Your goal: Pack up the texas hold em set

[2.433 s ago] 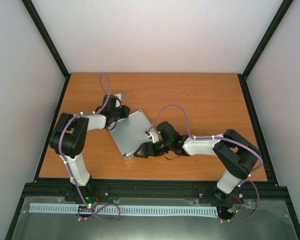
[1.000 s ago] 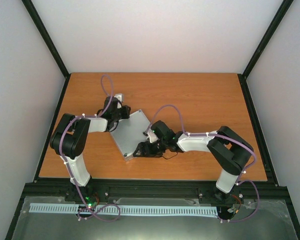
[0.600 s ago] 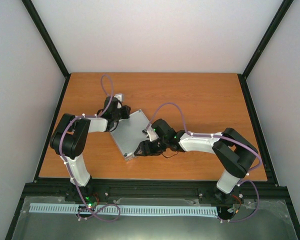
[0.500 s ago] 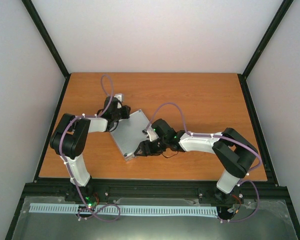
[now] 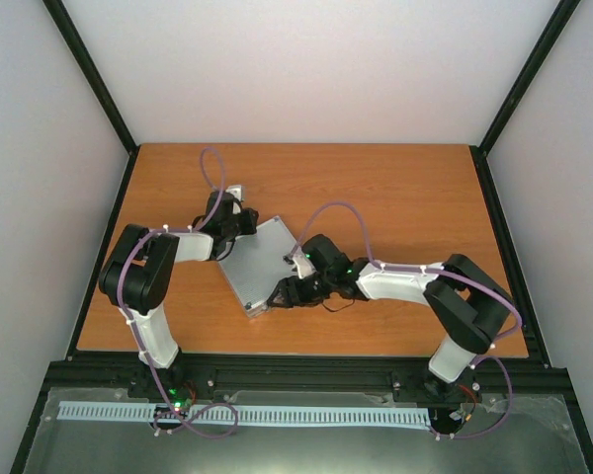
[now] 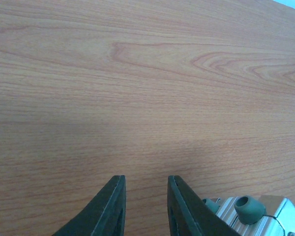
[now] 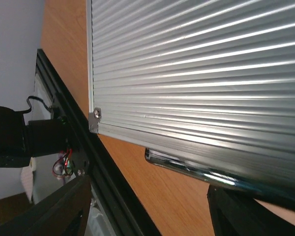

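The silver ribbed case (image 5: 260, 262) lies shut on the table, turned like a diamond. No chips, buttons or cards are in view. My left gripper (image 5: 239, 225) sits at the case's far left corner. In the left wrist view its fingers (image 6: 145, 184) stand a little apart over bare wood with nothing between them, and a case corner (image 6: 258, 216) shows at the lower right. My right gripper (image 5: 282, 293) is at the case's near right edge. There its jaws (image 7: 152, 206) stand wide apart, below the ribbed lid (image 7: 196, 64), with the chrome handle (image 7: 196, 172) between them.
The wooden table (image 5: 395, 197) stretches behind and to the right of the case. A black frame rail (image 7: 88, 162) runs along the near edge, close to the case's near corner. White walls stand on three sides.
The right gripper's jaws have narrowed around the handle area, and its arm has shifted slightly. The left arm and the case have stayed put.
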